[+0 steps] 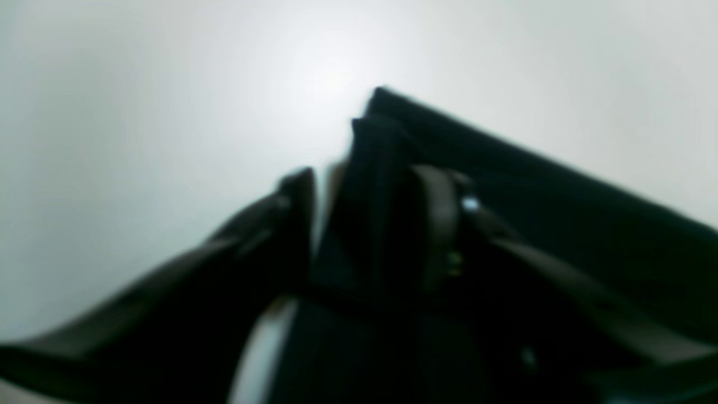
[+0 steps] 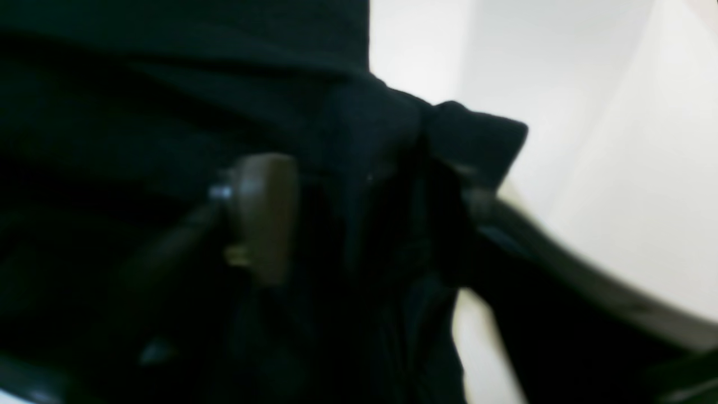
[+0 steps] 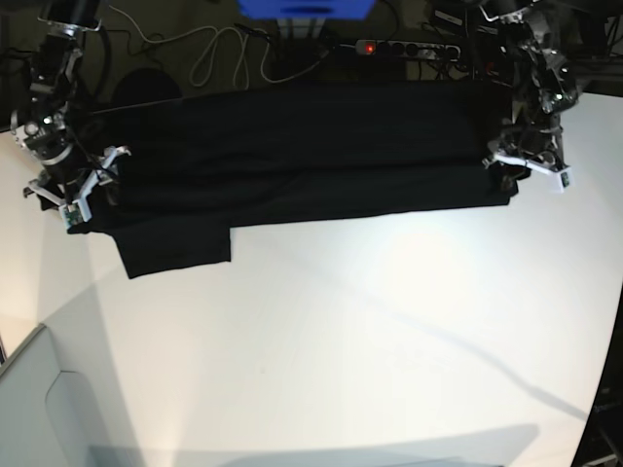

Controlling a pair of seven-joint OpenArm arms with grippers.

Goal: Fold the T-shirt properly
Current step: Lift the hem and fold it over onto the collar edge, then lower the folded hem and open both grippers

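The T-shirt (image 3: pixel 292 156) lies as a long black band across the far part of the white table (image 3: pixel 341 341), plain side up, with one flap (image 3: pixel 180 243) reaching toward the front at the left. My left gripper (image 3: pixel 518 173) is at the shirt's right end. In the left wrist view its fingers (image 1: pixel 443 224) stand apart with a cloth corner (image 1: pixel 381 134) between them. My right gripper (image 3: pixel 80 195) is at the shirt's left end. Its fingers (image 2: pixel 263 219) are spread wide around bunched cloth (image 2: pixel 471 134), which hangs loose between them.
Behind the shirt lie a power strip (image 3: pixel 409 47) with a red light, looped cables (image 3: pixel 224 49) and a blue object (image 3: pixel 307 8). The table's left edge (image 3: pixel 19 350) runs near the right arm.
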